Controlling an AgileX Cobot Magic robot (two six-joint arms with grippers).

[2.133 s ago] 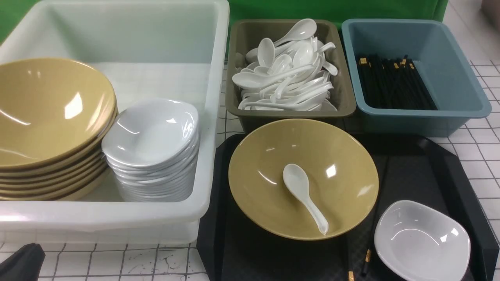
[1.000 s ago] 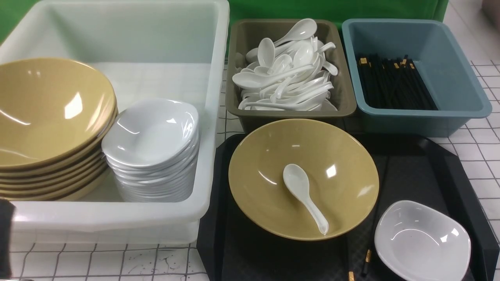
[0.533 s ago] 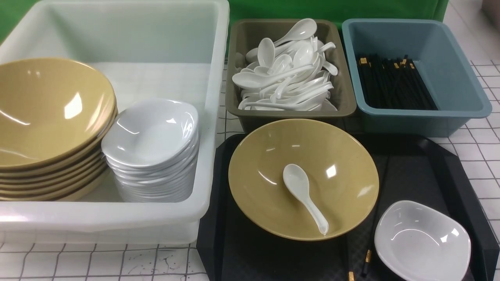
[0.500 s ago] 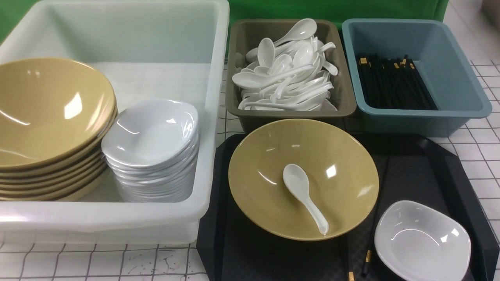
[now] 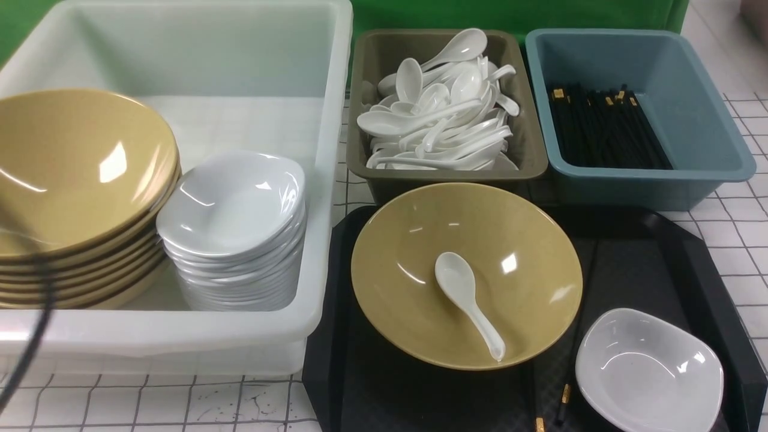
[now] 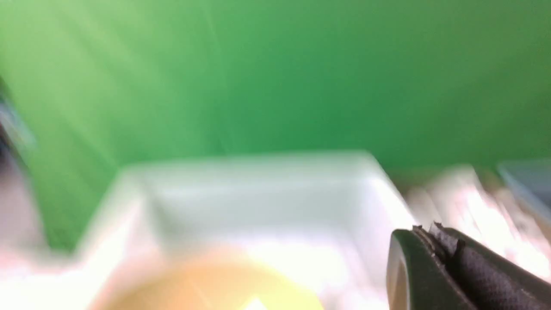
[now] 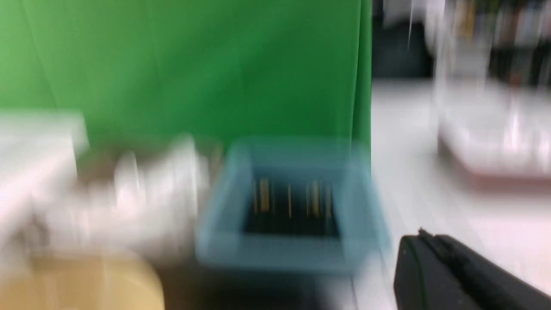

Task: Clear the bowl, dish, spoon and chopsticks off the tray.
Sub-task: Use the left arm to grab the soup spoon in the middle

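The mustard-yellow bowl (image 5: 528,264) stands on the left half of the black tray (image 5: 690,264). Inside it lies the white spoon (image 5: 465,297), handle toward me. The small white dish (image 5: 649,370) rests at the tray's near right corner. The black chopsticks (image 5: 575,345) lie on the tray between bowl and dish, gold bands nearest me. Neither gripper appears in the front view. In the blurred left wrist view my left gripper (image 6: 426,229) is shut and empty, facing the white tub (image 6: 258,185). My right gripper (image 7: 424,234) is also shut and empty, beside the blue bin (image 7: 224,245).
The white tub (image 5: 327,150) on the left holds a stack of yellow bowls (image 5: 72,180) and a stack of white dishes (image 5: 234,210). Behind the tray stand a brown bin (image 5: 531,150) of spoons and the blue bin (image 5: 708,120) of chopsticks. A thin dark cable (image 5: 36,324) crosses the left edge.
A dark part of the left arm at the lower left edge has gone from view; a blurred thin cable now sweeps there. The tableware on the tray has not moved.
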